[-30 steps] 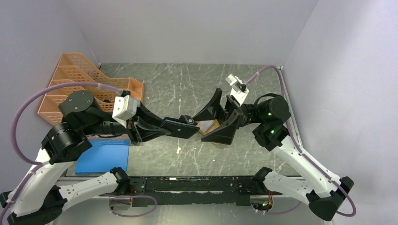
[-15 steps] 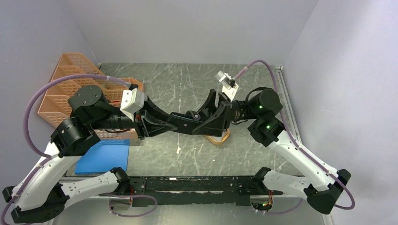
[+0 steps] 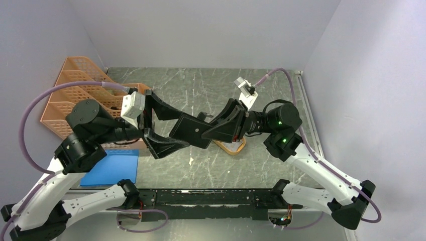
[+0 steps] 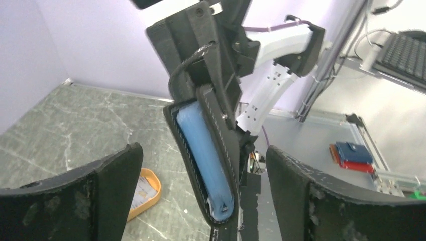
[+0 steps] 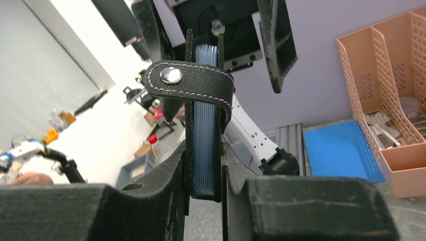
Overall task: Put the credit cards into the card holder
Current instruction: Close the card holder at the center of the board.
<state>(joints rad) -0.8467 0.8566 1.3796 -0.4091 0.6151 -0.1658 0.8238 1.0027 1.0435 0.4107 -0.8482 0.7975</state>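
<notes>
Right hand [image 5: 203,193] clamps the black card holder [image 3: 190,131] in mid-air above the tabletop [image 3: 201,90]. Snap tab [image 5: 188,83] sticks out unfastened past the bluish pocket edges. Left hand [image 4: 203,150] gapes wide, one finger on either side of the holder, apart from it. Orange oval tray [image 3: 232,148] beneath holds what look like pale credit cards [image 4: 142,192].

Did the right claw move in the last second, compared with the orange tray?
Yes. The right claw went only slightly left compared with the orange tray, and is now shut on the card holder.
</notes>
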